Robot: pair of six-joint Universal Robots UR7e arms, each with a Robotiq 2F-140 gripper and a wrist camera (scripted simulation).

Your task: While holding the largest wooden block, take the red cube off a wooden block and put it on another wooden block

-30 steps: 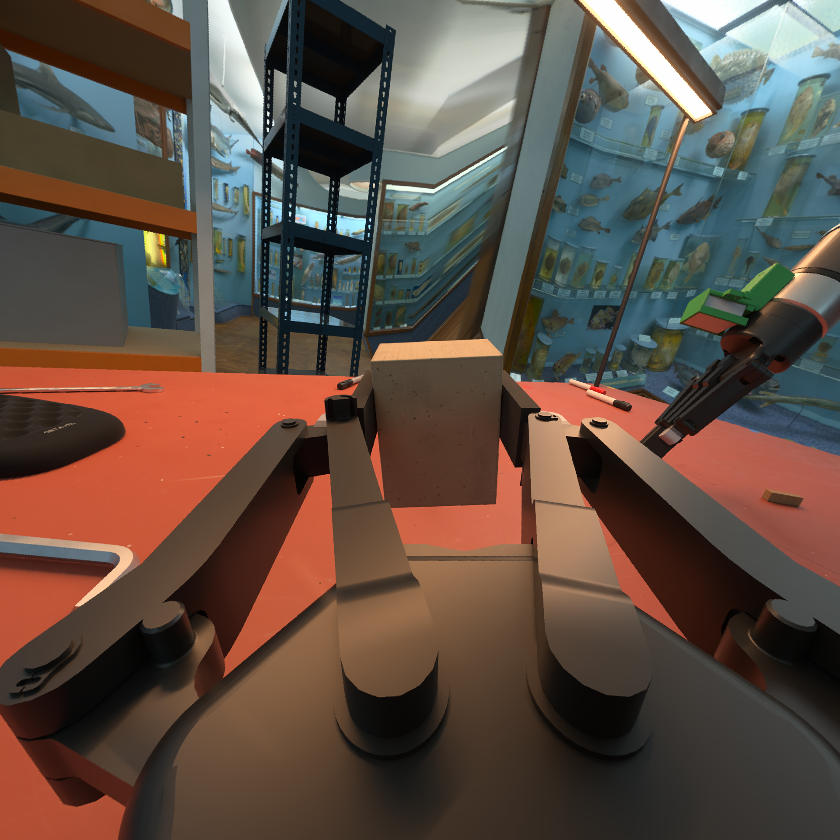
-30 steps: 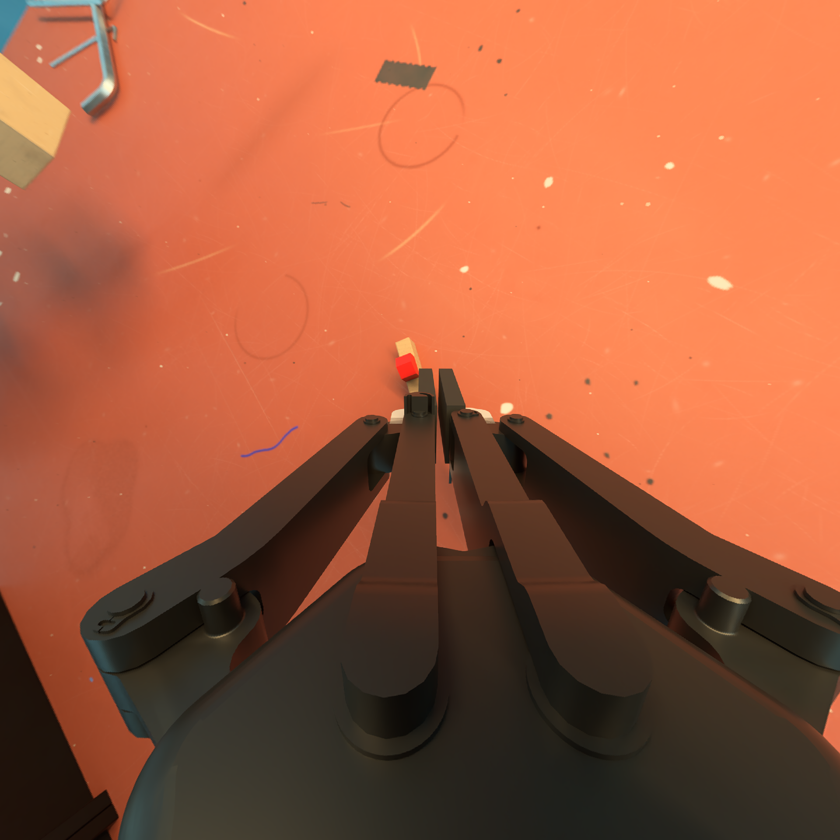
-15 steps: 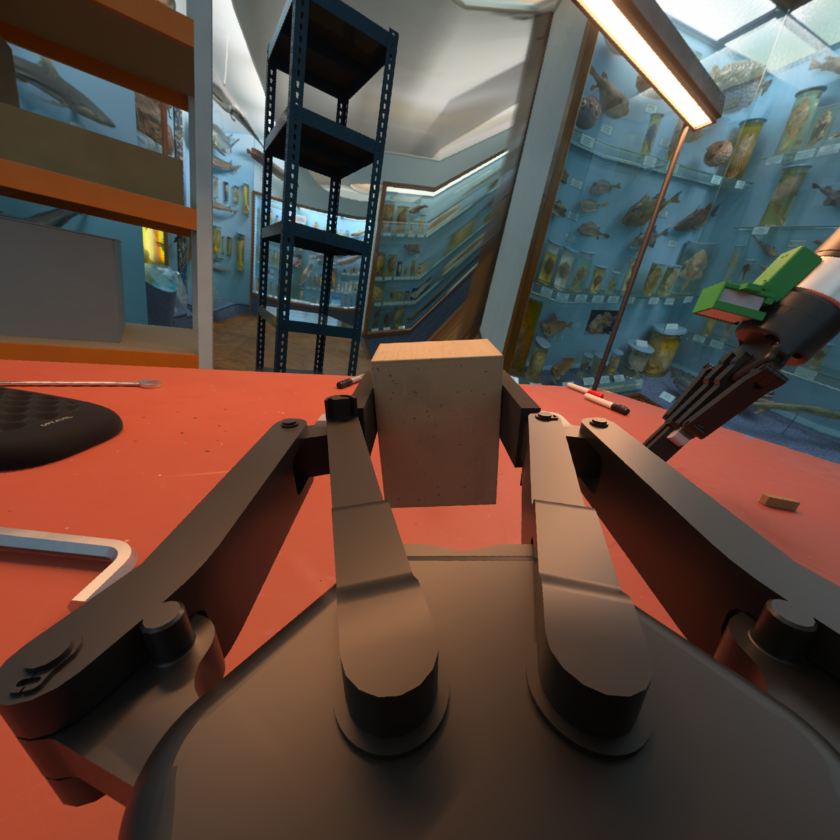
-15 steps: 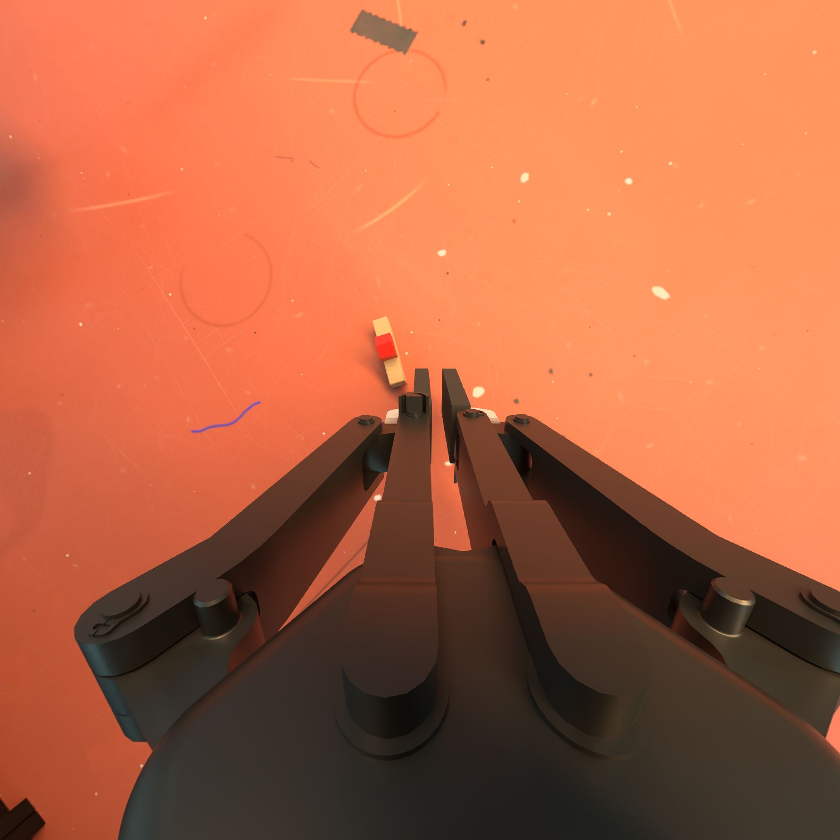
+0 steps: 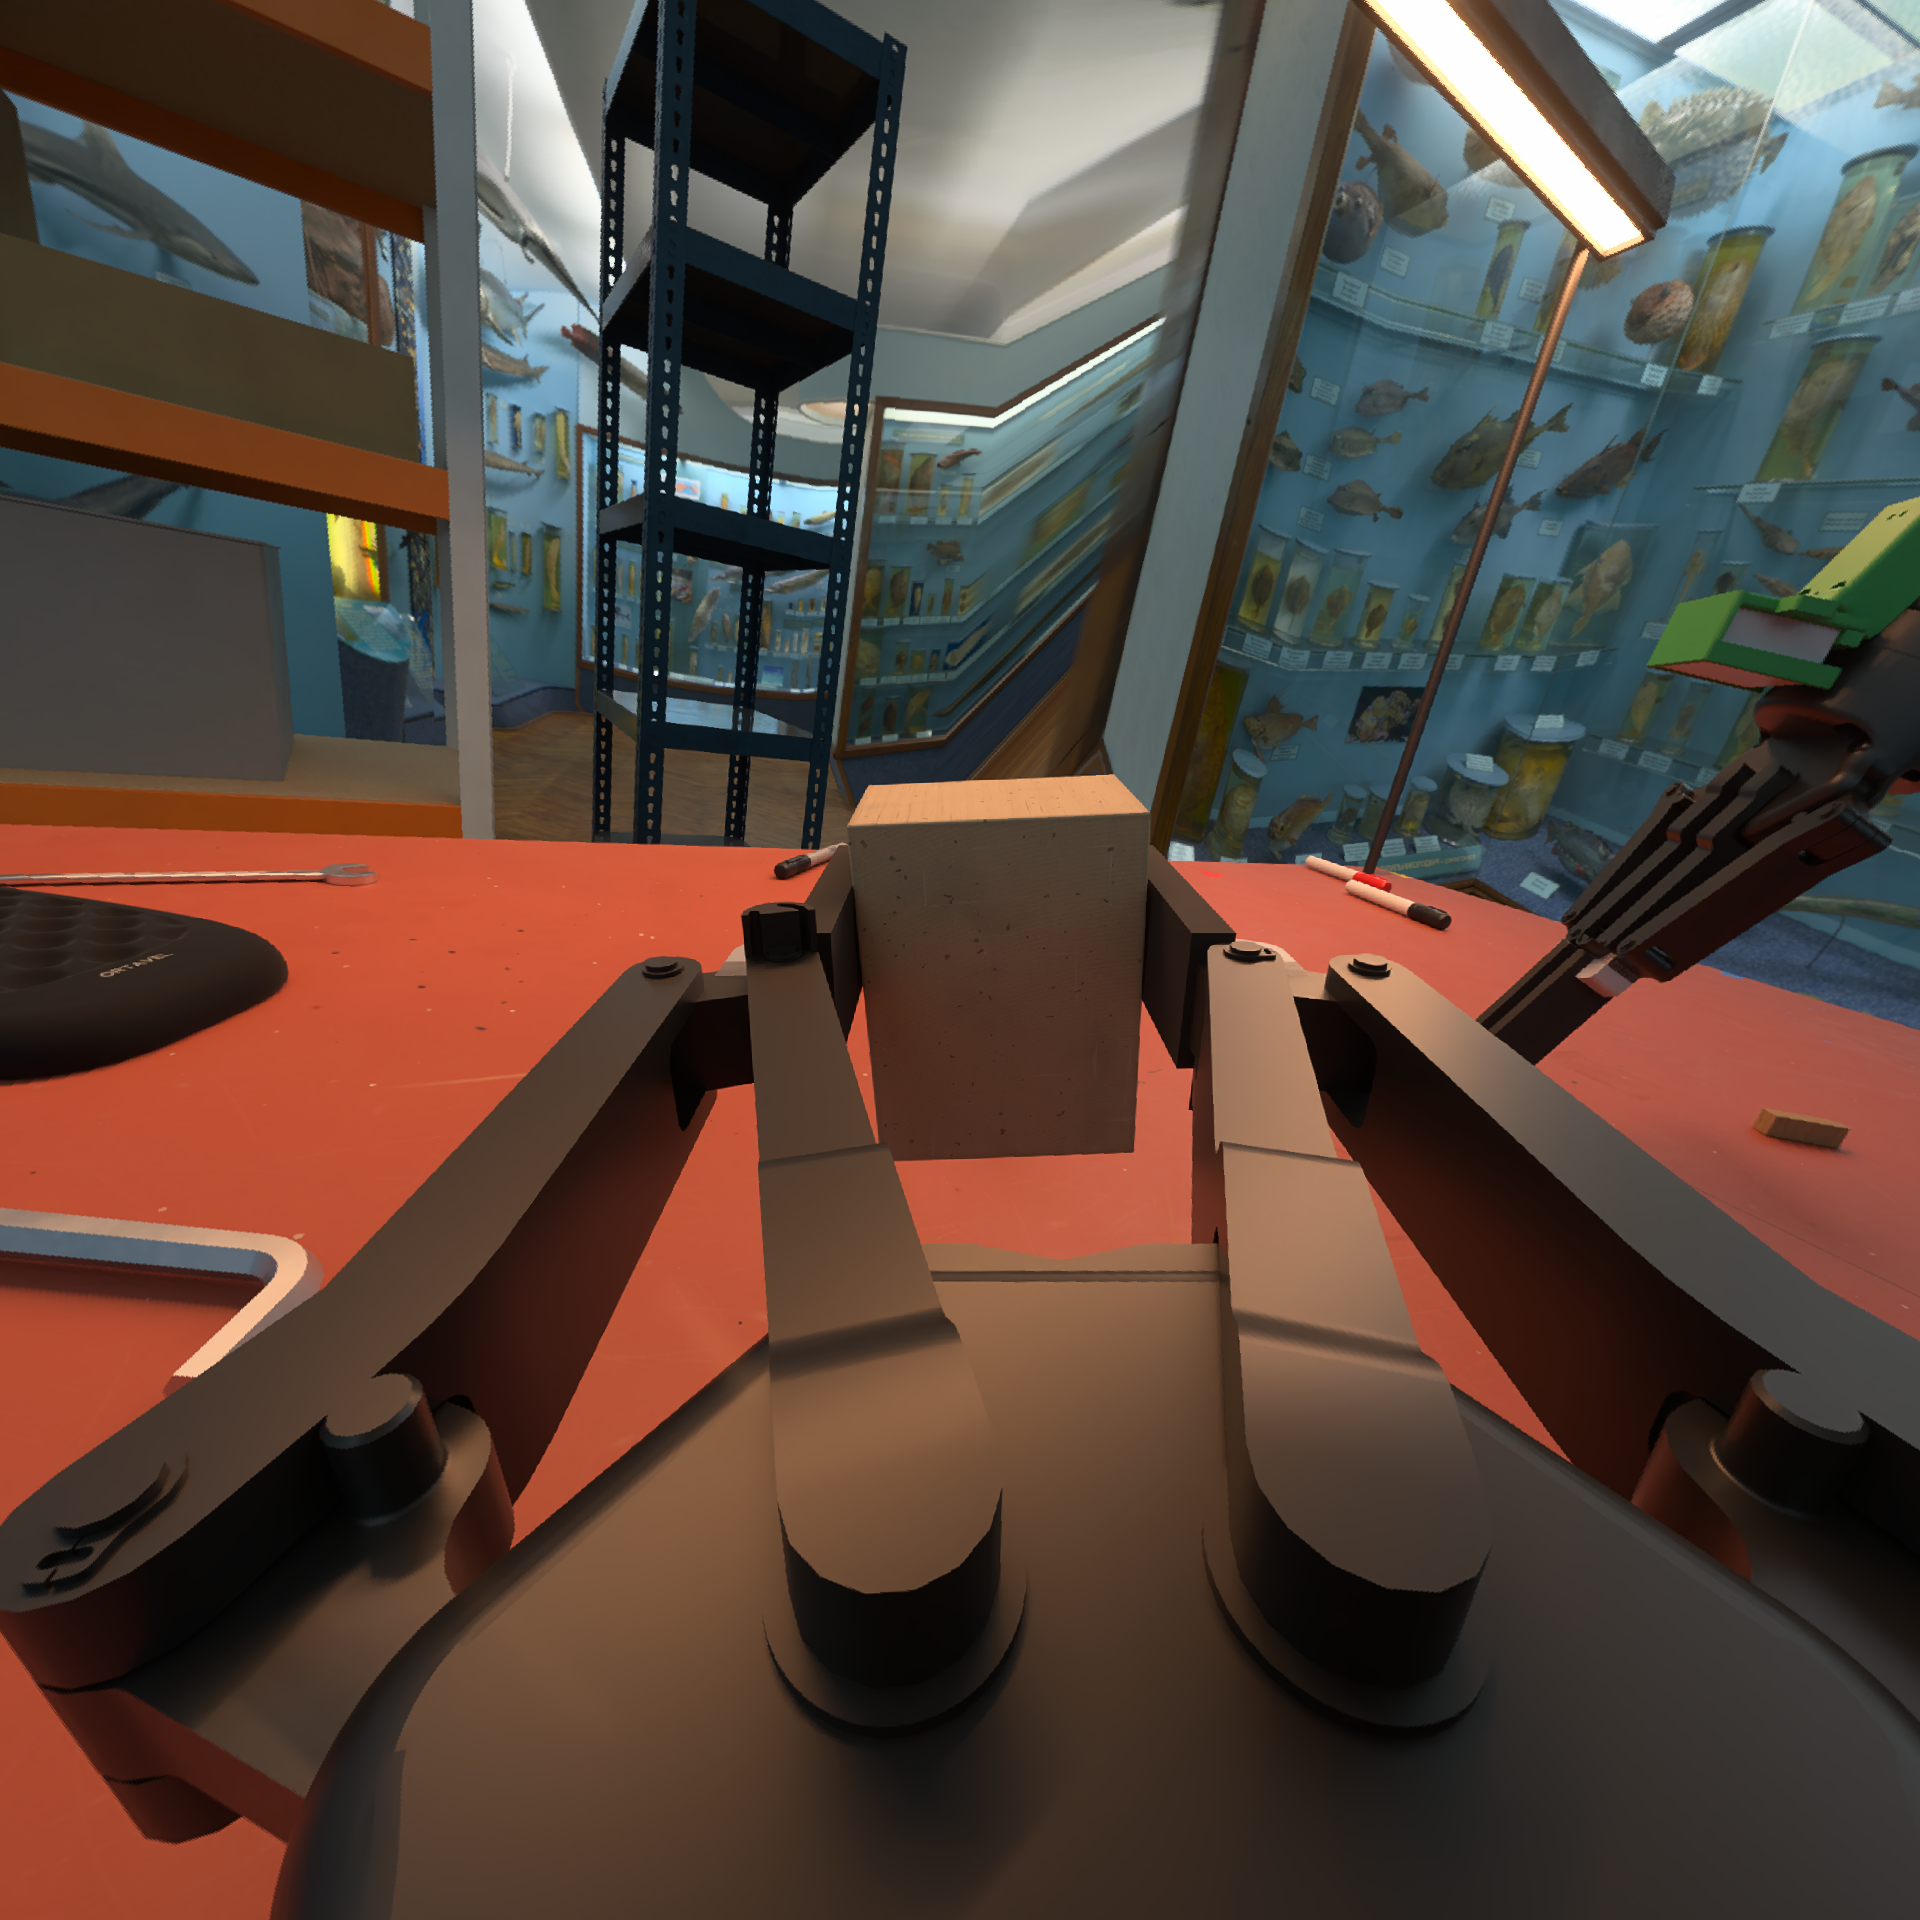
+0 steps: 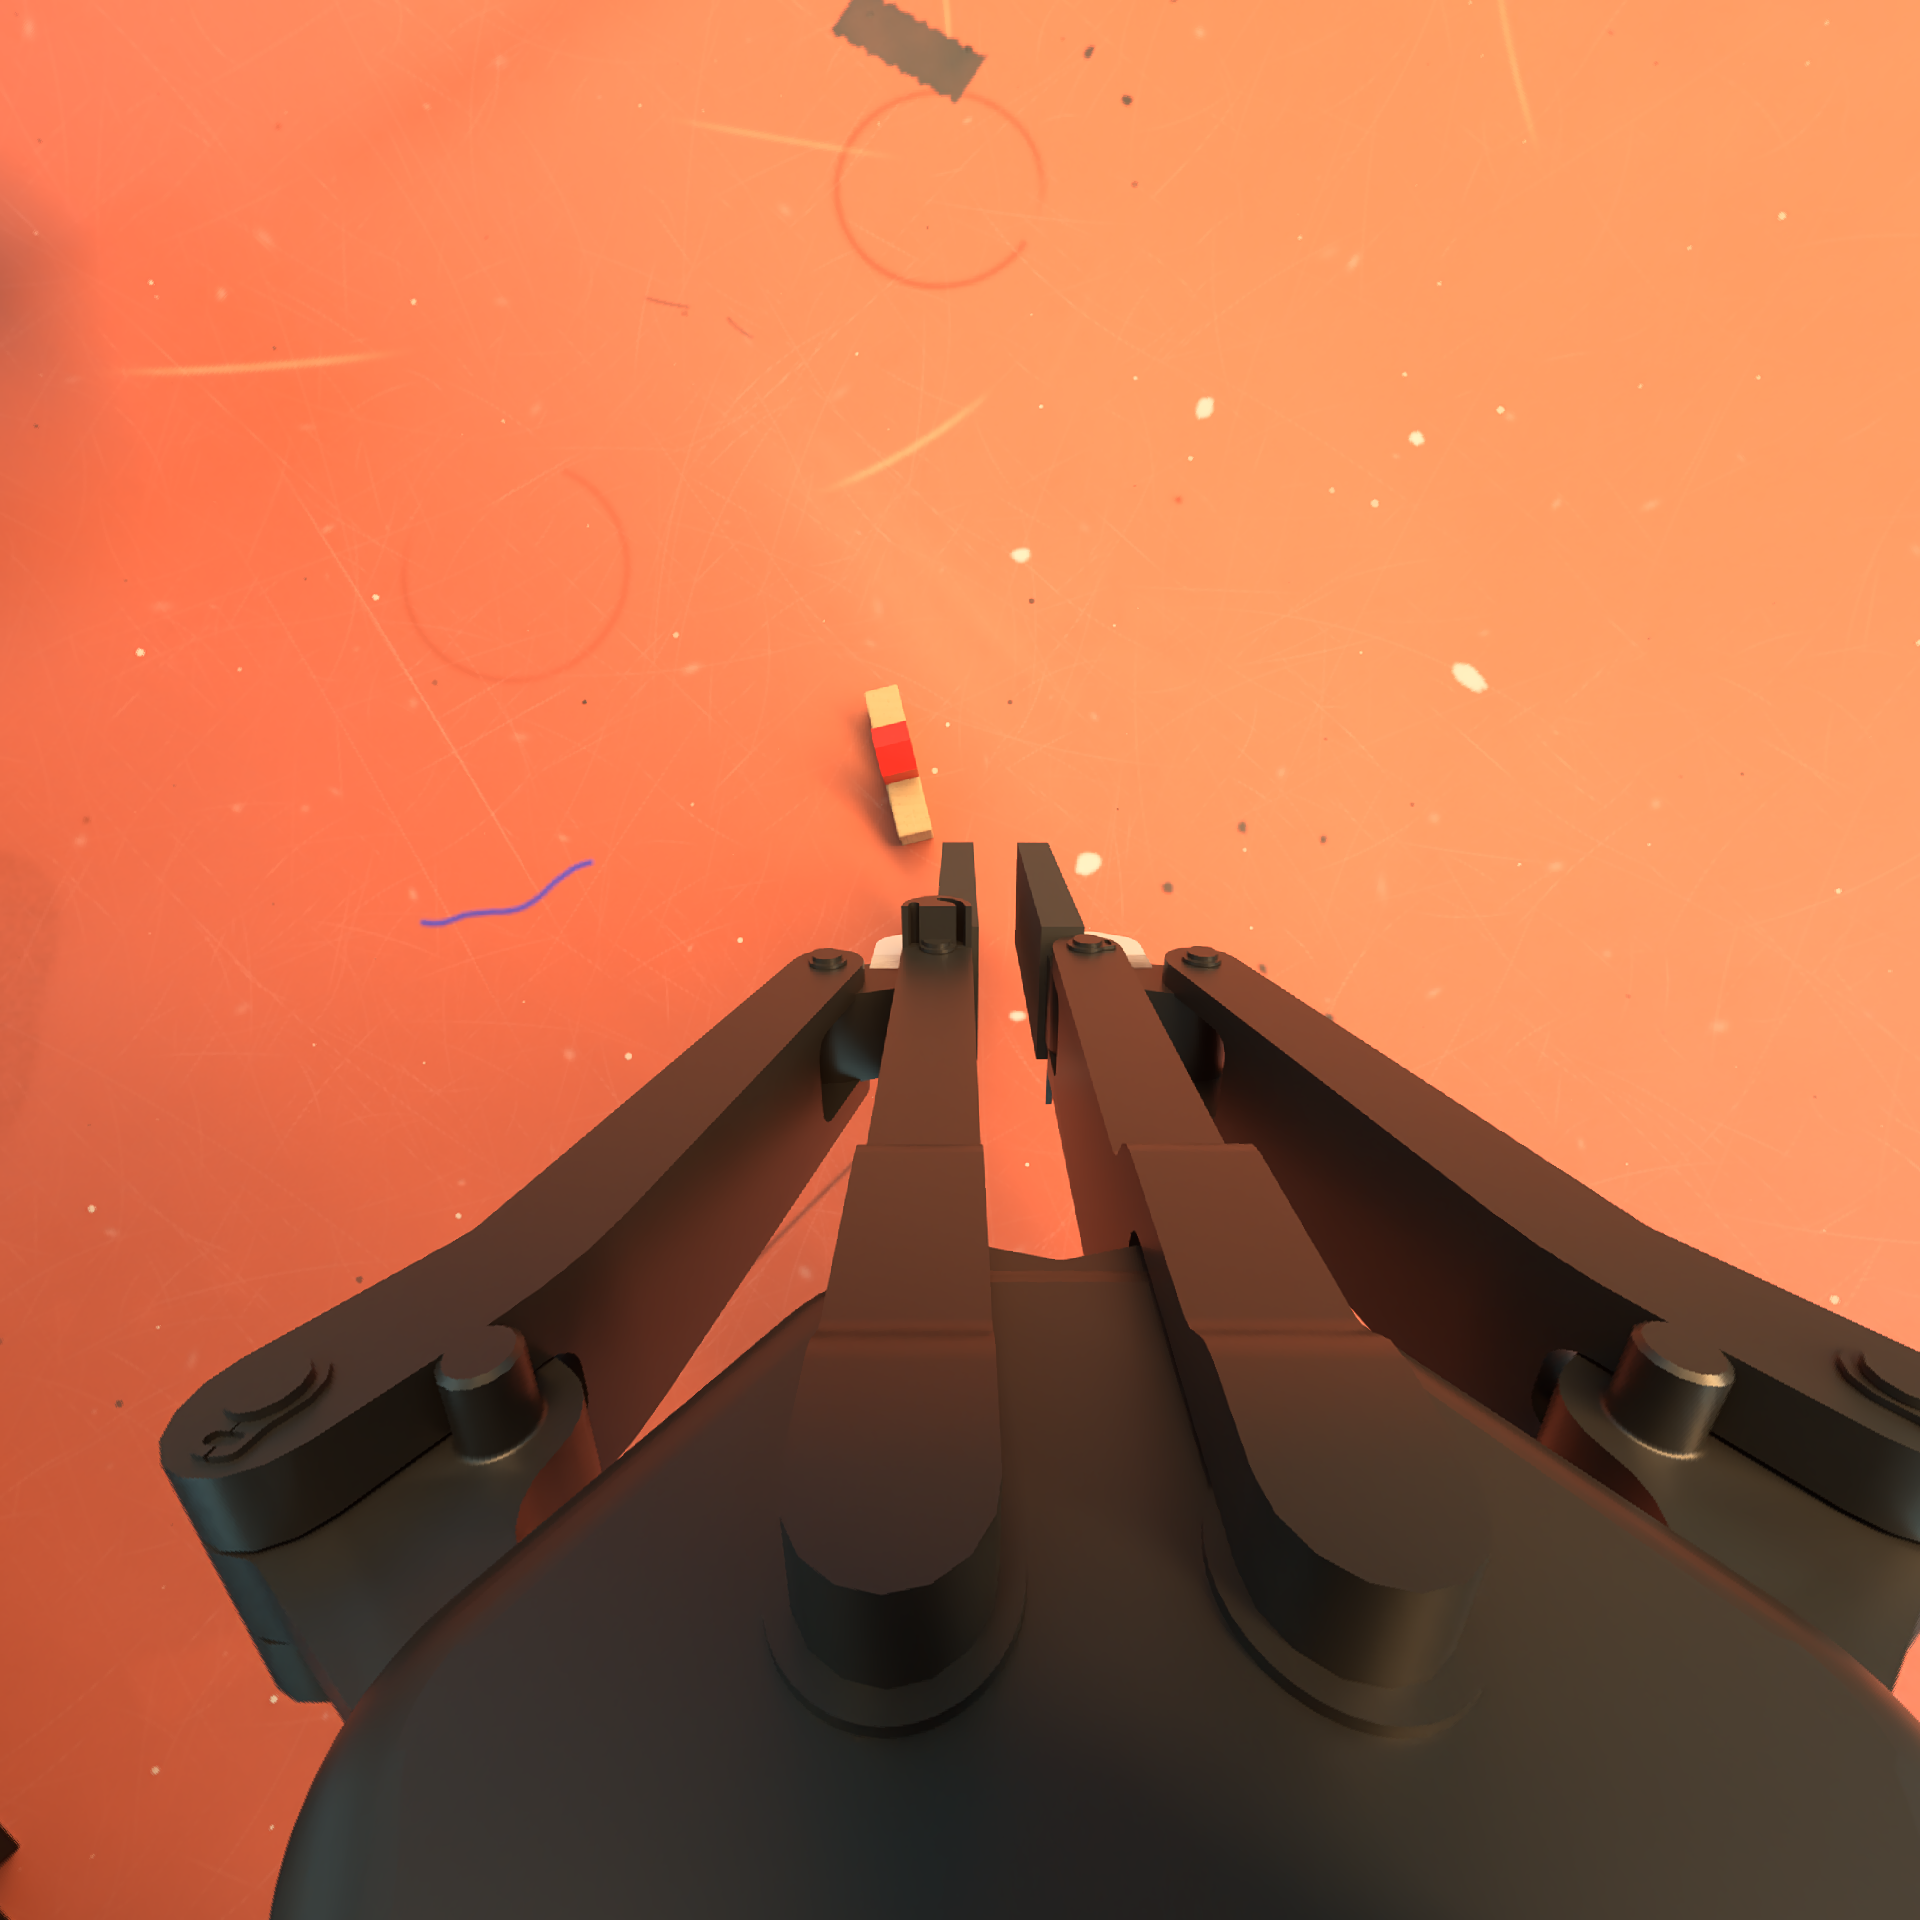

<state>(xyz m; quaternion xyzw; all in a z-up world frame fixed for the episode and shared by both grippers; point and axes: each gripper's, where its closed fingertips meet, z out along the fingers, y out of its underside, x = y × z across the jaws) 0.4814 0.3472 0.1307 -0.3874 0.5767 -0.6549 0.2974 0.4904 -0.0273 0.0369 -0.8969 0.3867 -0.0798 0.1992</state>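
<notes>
Mat [image 5: 114, 977] cropped; far jars perhaps blurred

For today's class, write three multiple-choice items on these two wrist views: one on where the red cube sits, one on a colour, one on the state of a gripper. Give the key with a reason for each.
1. Where is the small red cube?
A. on the thin pale wooden block lying on the orange table
B. between the right gripper's fingers
C. on the bare table

2. What colour is the short wavy line drawn on the table?
A. green
B. blue
C. white

3. What is the left gripper doing?
A. hanging open and empty
B. shut on a marker
C. shut on the large pale wooden block

Key: 1 A, the cube sits mid-length on the thin block, beyond the right gripper; 2 B, the line shows blue; 3 C, both fingers press the block's sides, above the table.
</notes>
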